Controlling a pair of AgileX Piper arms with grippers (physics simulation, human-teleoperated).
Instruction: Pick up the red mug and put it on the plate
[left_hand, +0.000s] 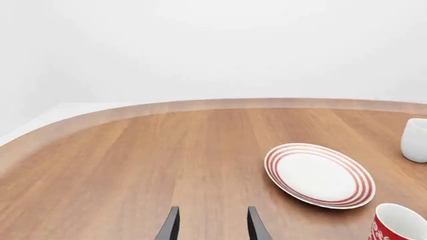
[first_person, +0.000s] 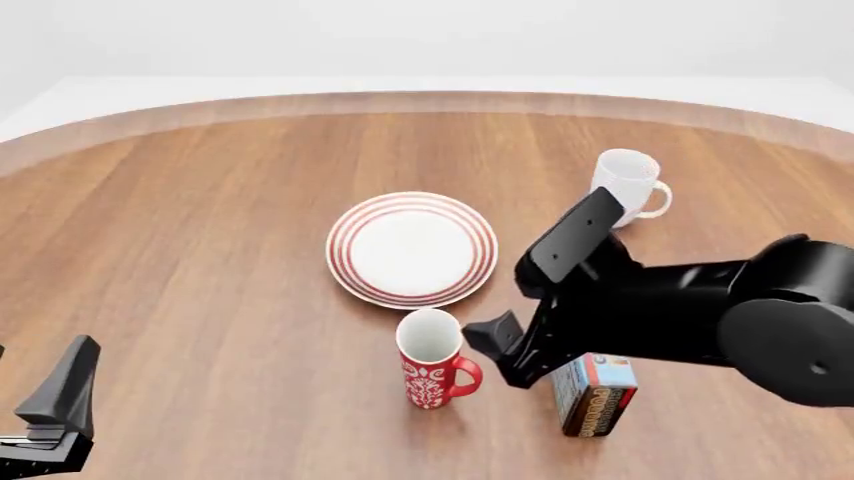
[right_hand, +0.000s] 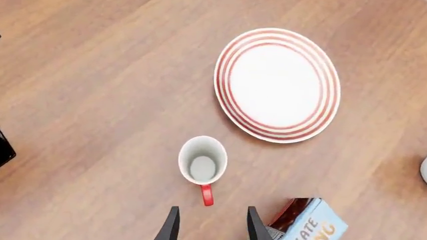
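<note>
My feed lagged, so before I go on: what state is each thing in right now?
Red mug: upright, empty, on the table, not gripped.
Plate: flat, bare.
White mug: upright.
Box: standing upright.
Right gripper: fingers open, above the red mug's handle.
Left gripper: fingers open, holding nothing.

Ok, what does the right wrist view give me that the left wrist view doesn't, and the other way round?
Only the right wrist view shows the red mug's whole rim, white inside and handle, the right gripper open above that handle, plus a carton's corner. Only the left wrist view shows the table's far edge and the open left gripper over bare wood. Both show the plate, with nothing on it, the red mug and part of the plain white mug.
</note>
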